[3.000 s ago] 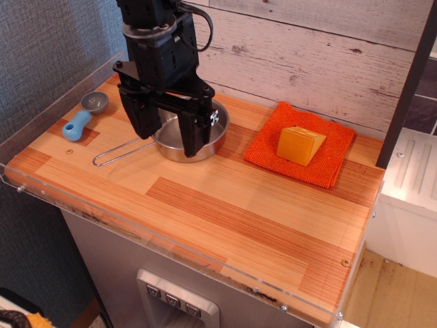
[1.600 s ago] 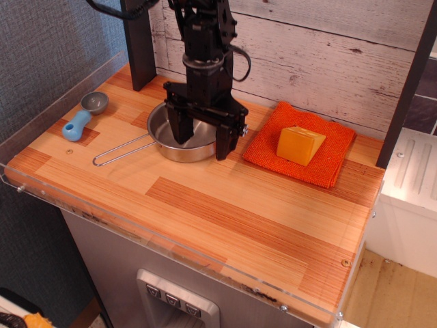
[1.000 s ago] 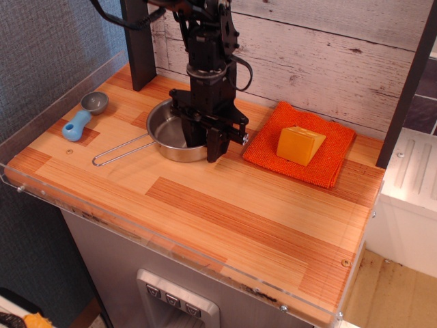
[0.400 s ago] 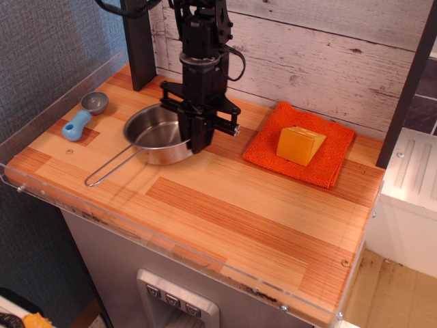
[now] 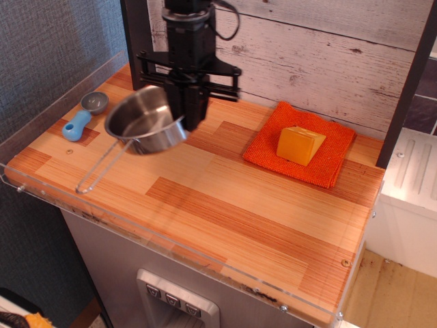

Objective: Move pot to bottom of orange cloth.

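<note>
pot [image 5: 147, 126]: shiny steel | orange cloth [image 5: 301, 153]: nubby woven | table [image 5: 225, 212]: smooth striped wood

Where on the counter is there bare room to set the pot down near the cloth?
Bare wood runs along the front of the orange cloth toward the counter edge. The cloth's middle is taken by the yellow block. The gripper holds the pot lifted and tilted at left, near the scoop.

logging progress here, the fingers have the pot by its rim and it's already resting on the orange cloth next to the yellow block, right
Not quite. The fingers do grip the pot by its rim, but it is held tilted over the left part of the wooden table, well away from the orange cloth, where only the yellow block sits. The observation.image view shows this.
</note>
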`<act>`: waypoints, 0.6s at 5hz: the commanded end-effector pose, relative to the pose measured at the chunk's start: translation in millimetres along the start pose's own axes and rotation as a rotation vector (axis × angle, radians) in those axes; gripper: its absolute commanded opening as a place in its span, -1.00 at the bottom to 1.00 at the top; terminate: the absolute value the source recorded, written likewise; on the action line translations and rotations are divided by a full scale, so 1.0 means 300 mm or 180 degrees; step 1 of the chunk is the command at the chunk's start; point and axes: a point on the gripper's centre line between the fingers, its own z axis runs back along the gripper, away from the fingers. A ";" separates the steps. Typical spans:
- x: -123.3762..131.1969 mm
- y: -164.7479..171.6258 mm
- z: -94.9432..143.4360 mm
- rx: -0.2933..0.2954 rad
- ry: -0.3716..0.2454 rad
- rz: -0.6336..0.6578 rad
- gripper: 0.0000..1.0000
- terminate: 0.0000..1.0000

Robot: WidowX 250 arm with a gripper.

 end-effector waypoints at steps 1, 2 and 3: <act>-0.061 -0.222 0.014 -0.0072 -0.0092 -0.0343 -1.00 -1.00; -0.059 -0.318 -0.037 0.0016 -0.0064 -0.0529 -1.00 -1.00; -0.065 -0.367 -0.087 0.0134 0.0028 -0.0618 -1.00 -1.00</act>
